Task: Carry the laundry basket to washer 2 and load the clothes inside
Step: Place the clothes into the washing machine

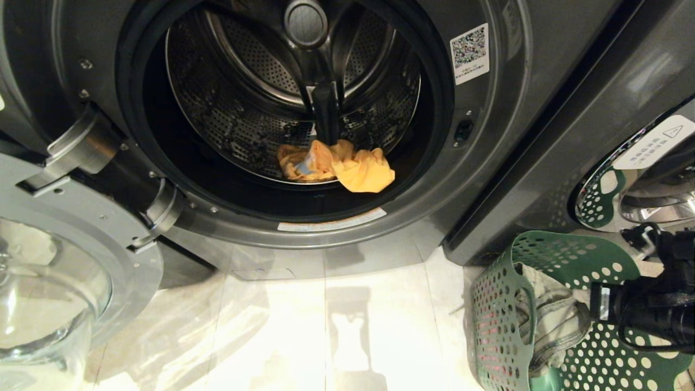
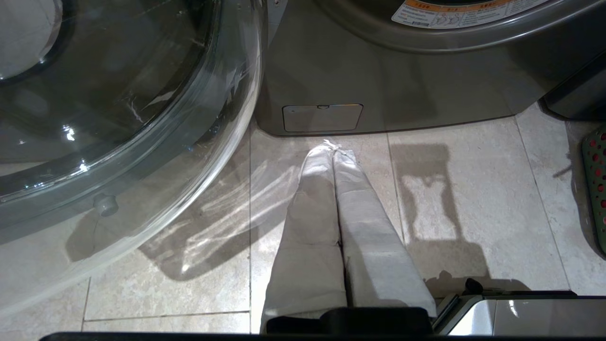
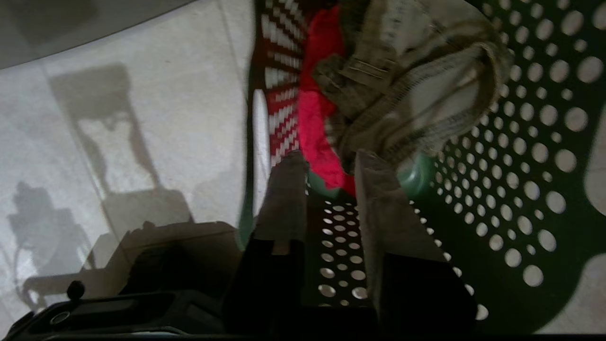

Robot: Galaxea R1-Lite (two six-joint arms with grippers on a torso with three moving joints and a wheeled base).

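Reaching in from the right edge of the head view, the right arm lies roughly level over the laundry basket [image 1: 505, 304], its gripper [image 3: 326, 175] inside the basket just short of the clothes; fingers [image 3: 284, 199] narrowly apart, nothing between them, tips close beside the pink-red garment [image 3: 317, 123] and the denim piece [image 3: 416, 80]. Left gripper [image 2: 334, 156] hangs low over the floor tiles [image 2: 473, 227] in front of the washer, pointing at its base, padded fingers pressed together, holding nothing. The basket is dark green plastic, round holes all over, standing on the floor right of the open washer [image 1: 488, 163] and against the neighbouring machine [image 1: 624, 108]; faded grey-green denim piece [image 1: 554, 315] bunched on top, pink-red showing through the wall holes. Yellow garment [image 1: 353, 165] already in the drum [image 1: 260, 98], crumpled at the front lip. Washer is dark grey, glass door [image 1: 49, 282] swung open to the left. Labels: white QR sticker [image 1: 470, 52] upper right of the opening, text under it too small to read; white strip [image 1: 331, 220] on the lower rim, unreadable; the neighbour's door carries a white label with a warning triangle [image 1: 659, 140]; orange-and-white printed label [image 2: 468, 10] in the left wrist view, illegible. No numeral visible.
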